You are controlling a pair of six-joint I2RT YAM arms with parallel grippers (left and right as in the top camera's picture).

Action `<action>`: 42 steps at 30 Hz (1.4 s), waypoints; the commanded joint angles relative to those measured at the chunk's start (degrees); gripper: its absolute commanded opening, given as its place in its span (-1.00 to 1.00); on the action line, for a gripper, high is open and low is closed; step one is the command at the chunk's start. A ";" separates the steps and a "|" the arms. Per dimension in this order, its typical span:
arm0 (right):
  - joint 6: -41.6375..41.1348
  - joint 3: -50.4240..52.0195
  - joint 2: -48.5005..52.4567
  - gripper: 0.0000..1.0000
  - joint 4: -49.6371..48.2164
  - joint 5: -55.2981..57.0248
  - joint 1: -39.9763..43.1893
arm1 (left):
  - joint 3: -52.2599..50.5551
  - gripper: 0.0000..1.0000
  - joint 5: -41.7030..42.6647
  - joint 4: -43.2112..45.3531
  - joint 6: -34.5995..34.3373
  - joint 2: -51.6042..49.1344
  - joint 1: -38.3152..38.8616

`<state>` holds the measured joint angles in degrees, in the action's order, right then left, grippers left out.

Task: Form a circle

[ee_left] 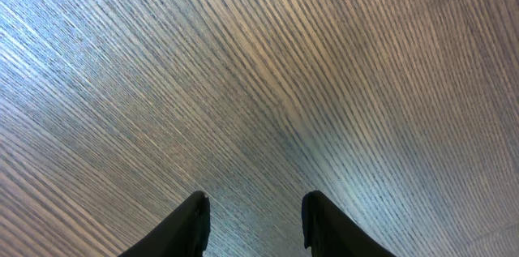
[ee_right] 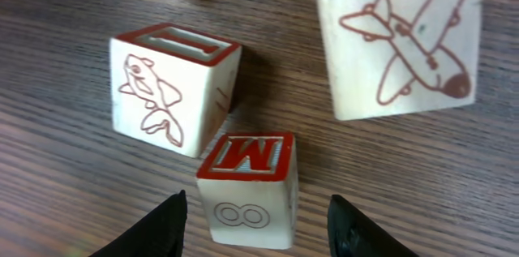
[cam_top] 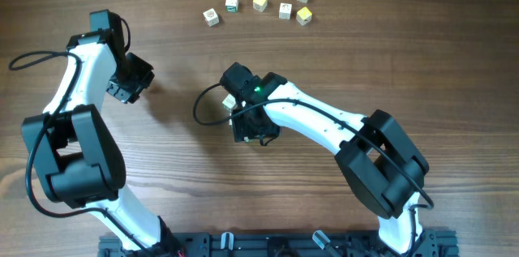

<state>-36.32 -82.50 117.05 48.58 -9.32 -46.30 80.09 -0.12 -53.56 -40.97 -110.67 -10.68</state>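
Four cream cubes form a close cluster [ee_right: 243,156] at mid-table [cam_top: 178,168], under the right pincer [ee_right: 257,200]: an M cube [ee_right: 250,212], a fish cube [ee_right: 150,99], an aeroplane cube [ee_right: 401,42] and one more. Its jaws stand open astride the M cube, clear of both sides. Left pincer [ee_left: 256,196] hangs parted over bare wood, holding nothing.

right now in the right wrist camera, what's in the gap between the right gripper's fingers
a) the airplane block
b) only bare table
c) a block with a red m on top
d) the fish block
c: the block with a red M on top lies in the gap between the open fingers of the right gripper, clear of both, while the fish block and the airplane block lie beyond them.
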 commanded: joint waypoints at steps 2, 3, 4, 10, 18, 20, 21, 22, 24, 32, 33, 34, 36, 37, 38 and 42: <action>-1.36 -0.31 0.70 0.12 0.74 1.66 1.20 | 0.81 -0.20 0.11 -0.02 0.24 1.18 0.07; -1.36 -0.31 0.70 0.11 0.76 1.66 1.38 | 0.81 -0.20 0.11 -0.02 0.26 1.18 0.07; -1.36 -0.31 0.70 0.11 0.74 1.66 1.40 | 0.81 -0.19 0.11 -0.02 0.24 1.18 0.07; -1.16 -0.31 0.70 0.01 0.74 1.62 1.38 | 0.81 -0.19 0.11 -0.02 0.24 1.18 0.07; -1.11 -0.31 0.70 -0.29 0.96 1.42 1.38 | 0.81 -0.17 0.11 -0.02 0.24 1.18 0.07; -1.07 -0.31 0.70 -0.29 0.63 1.42 1.38 | 0.81 -0.17 0.11 0.00 0.24 1.18 0.07; 0.55 -0.31 0.70 -0.30 0.02 1.09 1.38 | 0.81 -0.17 0.11 -0.02 0.24 1.18 0.07; 2.10 -0.33 0.70 -0.29 -0.50 0.24 1.38 | 0.81 -0.17 0.11 -0.02 0.24 1.18 0.07; 4.83 -0.33 0.70 -0.24 -1.18 -1.22 1.38 | 0.81 -0.17 0.11 0.00 0.24 1.18 0.07; 4.66 -0.33 0.70 -0.11 0.46 -2.78 1.38 | 0.81 -0.16 0.13 0.00 0.24 1.18 0.07; 4.61 -0.33 0.70 -0.20 0.76 -2.75 1.38 | 0.81 -0.16 0.13 0.00 0.24 1.18 0.07; 4.63 -0.33 0.70 -0.26 0.76 -2.75 1.38 | 0.81 -0.16 0.11 0.00 0.24 1.18 0.07; 4.68 -0.33 0.70 -0.32 0.68 -2.71 1.38 | 0.81 -0.16 0.13 0.00 0.24 1.18 0.07; 4.81 -0.33 0.70 -0.35 0.68 -2.71 1.38 | 0.81 -0.15 0.13 0.00 0.24 1.18 0.07; 5.03 -0.33 0.70 -0.34 0.72 -2.67 1.38 | 0.81 -0.15 0.13 -0.02 0.24 1.18 0.07; 7.87 -0.33 0.70 -0.34 0.33 -2.71 1.38 | 0.81 -0.15 0.31 0.00 0.24 1.18 0.07</action>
<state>-30.79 -82.50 117.05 49.21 -11.18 -45.01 80.09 -0.10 -53.56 -40.97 -110.67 -10.68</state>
